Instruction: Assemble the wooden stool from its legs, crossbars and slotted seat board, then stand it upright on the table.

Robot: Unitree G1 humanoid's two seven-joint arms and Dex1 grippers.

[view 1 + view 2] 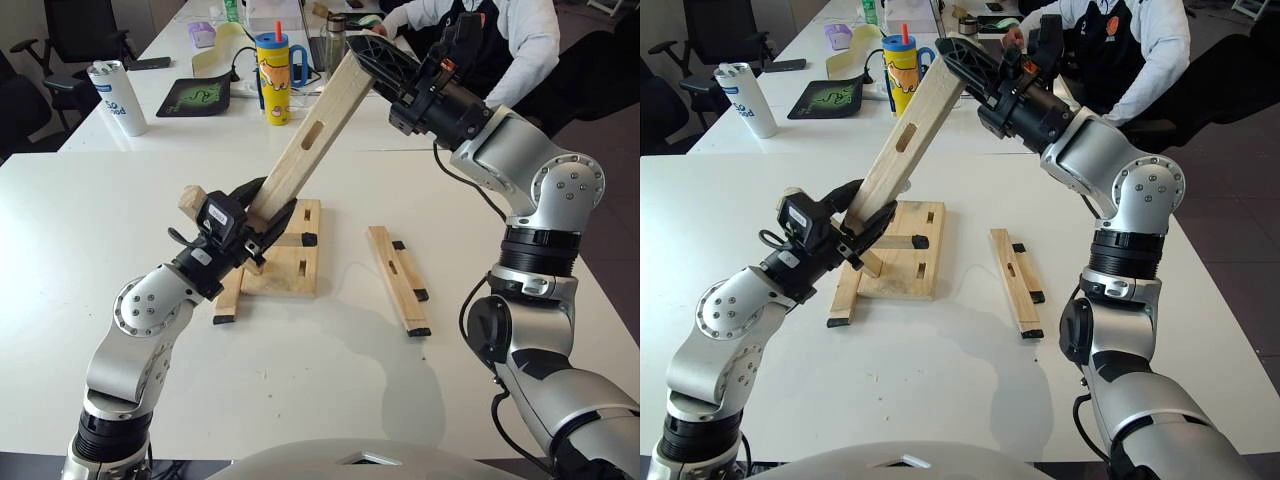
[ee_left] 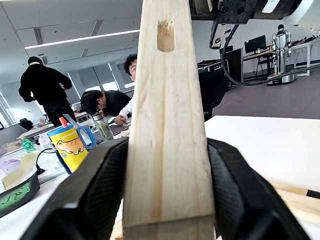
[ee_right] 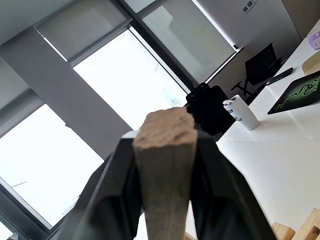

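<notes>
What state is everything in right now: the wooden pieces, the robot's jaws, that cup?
Long slotted wooden beam: tilted, held at both ends.
Left jaws: shut on its lower end.
Right jaws: shut on its upper end.
Slotted wooden seat board: lying flat.
Loose wooden bar with black caps: lying flat, apart from the board.
Yellow lidded cup: upright, lid on.

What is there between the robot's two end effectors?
A single long wooden bar, tilted, with a slot midway. The left end effector clamps its lower part and the right end effector its top end; the left eye view shows this.
</notes>
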